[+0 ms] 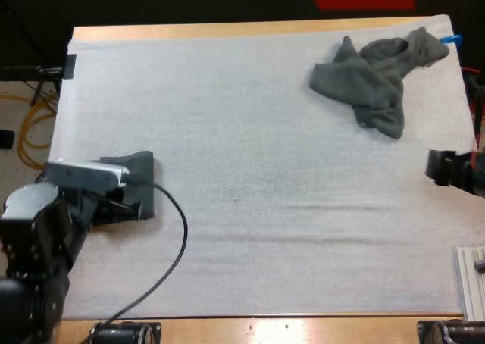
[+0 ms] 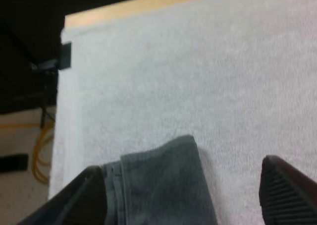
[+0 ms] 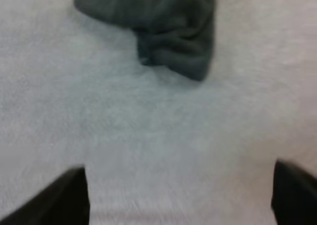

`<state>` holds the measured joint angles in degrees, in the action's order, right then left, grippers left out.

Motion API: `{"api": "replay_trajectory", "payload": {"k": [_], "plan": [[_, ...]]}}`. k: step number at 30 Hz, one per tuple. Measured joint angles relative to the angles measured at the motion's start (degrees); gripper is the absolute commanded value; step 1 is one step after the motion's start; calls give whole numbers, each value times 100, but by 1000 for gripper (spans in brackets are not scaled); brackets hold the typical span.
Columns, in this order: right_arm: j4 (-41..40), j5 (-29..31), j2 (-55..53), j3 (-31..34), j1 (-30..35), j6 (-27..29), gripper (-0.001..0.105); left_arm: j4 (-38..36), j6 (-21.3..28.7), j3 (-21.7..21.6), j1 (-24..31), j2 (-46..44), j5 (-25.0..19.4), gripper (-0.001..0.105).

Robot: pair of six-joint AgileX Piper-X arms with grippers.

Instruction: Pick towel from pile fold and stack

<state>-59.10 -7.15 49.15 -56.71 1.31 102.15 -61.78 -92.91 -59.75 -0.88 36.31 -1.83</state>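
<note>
The crumpled towel (image 1: pixel 375 75), dark grey-green, lay bunched at the far right corner of the white mat (image 1: pixel 250 230), one end reaching almost to the mat's right edge. The right gripper (image 1: pixel 453 170) hung at that same right edge, nearer the front than the towel and well apart from it. Seen from its own wrist, its two black fingers (image 3: pixel 54 200) stood wide apart over bare mat, released and holding nothing, with the towel's rounded end lying ahead of them and clear of both.

A folded towel (image 1: pixel 142 179) lay flat close to the mat's left edge, roughly midway between the far and near sides. The left gripper (image 2: pixel 181 195) hovered directly over it, also released. Its fingers were spread, and the towel's far end lay on the mat between them. One fingertip sat just beside the towel's seamed edge, though I could not tell whether it touched the cloth. The other fingertip stood over bare mat, apart from the towel.

The wooden table (image 1: pixel 227 31) showed as a pale strip beyond the mat's far edge.
</note>
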Motion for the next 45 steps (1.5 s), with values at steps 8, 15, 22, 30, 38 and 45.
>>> {"api": "replay_trajectory", "payload": {"k": [8, 15, 22, 30, 38, 45], "plan": [[-46, 105, -1558, 68, 30, 393, 72, -67, -1, 12, 0, -674, 0, 63], [-62, 105, -3228, 649, 30, 407, 72, 71, 255, 120, 0, -1490, -268, 63], [-120, 105, -4531, 1123, 30, 350, 72, 146, 325, 697, 0, -2735, -300, 63], [-403, 105, -4992, 1606, 30, -402, 72, -1183, 441, 1087, 0, -3703, -300, 63], [-364, 105, -4992, 1944, 30, -430, 72, -2542, 453, 1080, 19, -3710, -318, 63], [-330, 105, -4992, 2068, 30, -199, 72, -1683, 453, 1546, 19, -3710, -318, 63]]}}
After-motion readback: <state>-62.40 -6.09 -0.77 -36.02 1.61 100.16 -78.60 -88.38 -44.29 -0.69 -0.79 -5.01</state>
